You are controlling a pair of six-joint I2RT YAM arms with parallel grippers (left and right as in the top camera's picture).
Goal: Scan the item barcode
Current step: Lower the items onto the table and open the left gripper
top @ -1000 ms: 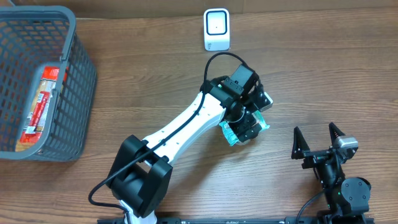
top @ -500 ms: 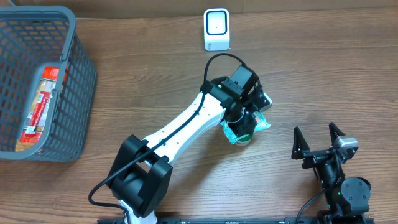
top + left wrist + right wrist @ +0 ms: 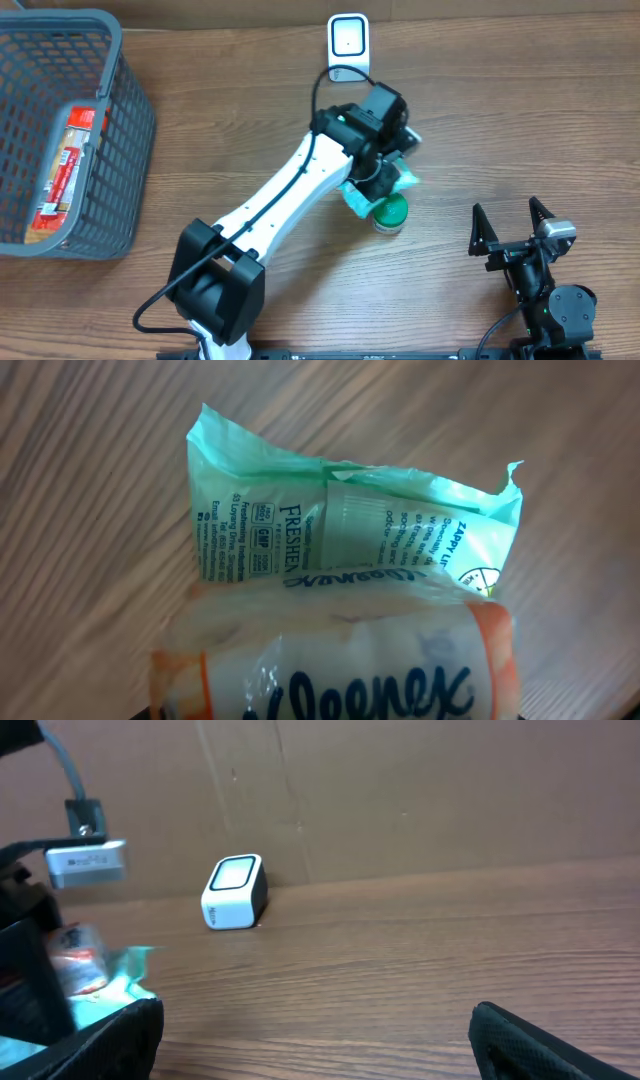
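The left gripper (image 3: pixel 381 180) is clamped on the mint-green wipes packet (image 3: pixel 350 530), with an orange-and-white tissue pack (image 3: pixel 340 660) pressed in on the palm side. Its fingers show fully in no view, so I cannot tell whether they pinch both packs or only one. A second ago the jaws stood wide over the packet; since then they have closed in, and the gripper has shifted toward 11 o'clock with the packet riding along, its green ends sticking out either side of the wrist. That travel has uncovered a green-lidded round container (image 3: pixel 390 211), now standing free on the table (image 3: pixel 520 110) at about 5 o'clock of the gripper and just beside it.

I judge the pick done and the carry to the reader under way. The white scanner (image 3: pixel 348 47) sits near, at roughly 12 o'clock of the gripper, its window facing up. The print facing the wrist camera is small text (no barcode can be made out there), so the packet may need turning before it will read.

Farther out, the right gripper (image 3: pixel 506 207) rests spread wide at 3 to 4 o'clock, holding nothing. The grey basket (image 3: pixel 112 60) at 9 o'clock holds a red-and-orange package (image 3: pixel 62 170).
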